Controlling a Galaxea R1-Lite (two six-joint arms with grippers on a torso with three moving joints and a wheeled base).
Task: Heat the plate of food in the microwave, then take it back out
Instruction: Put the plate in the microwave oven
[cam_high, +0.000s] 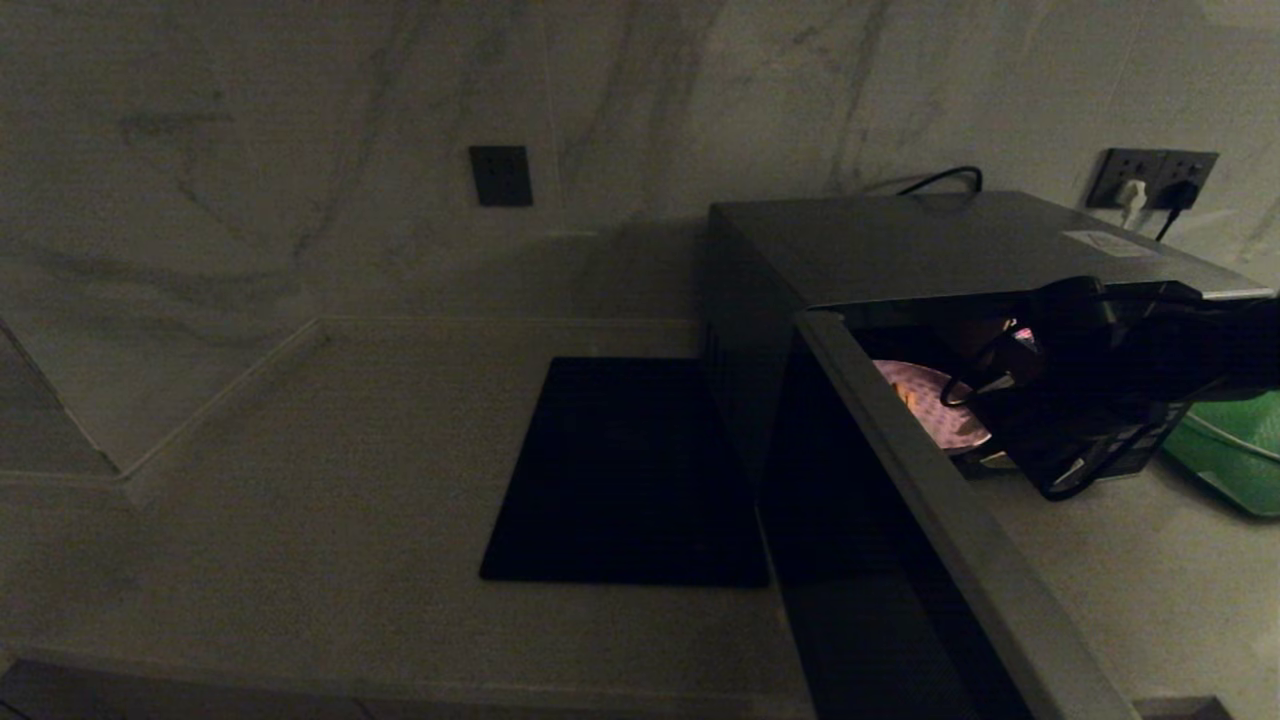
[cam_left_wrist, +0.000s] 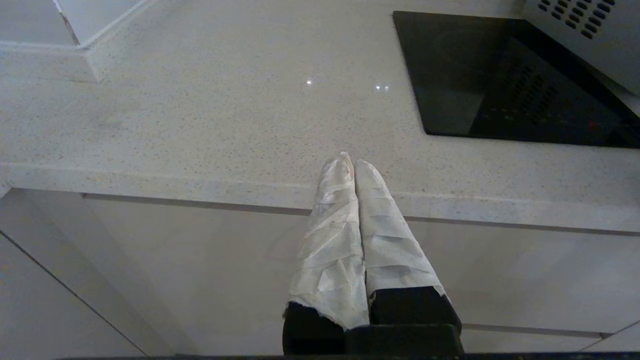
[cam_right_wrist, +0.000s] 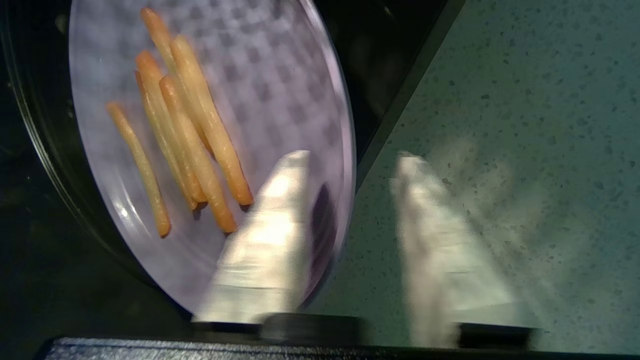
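A pale speckled countertop (cam_high: 300, 450) under a marble wall fills the head view's left, with a black mat (cam_high: 625, 470) at centre. The left gripper (cam_left_wrist: 348, 165) hangs at the counter's edge, jaws together. Right of centre, the microwave (cam_high: 900, 240) stands with its door (cam_high: 940, 520) swung open. Inside lies the plate of food (cam_right_wrist: 280, 100). The right gripper (cam_right_wrist: 350, 165), the nearer one, has its jaws apart astride the plate's near rim. No writing is legible.

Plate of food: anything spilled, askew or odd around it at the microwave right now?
Nothing spilled. The fries lie together on the plate of food, inside the open microwave. One oddity: the plate's near rim juts past the cavity's front edge, over the counter. The right tool straddles that rim, open.
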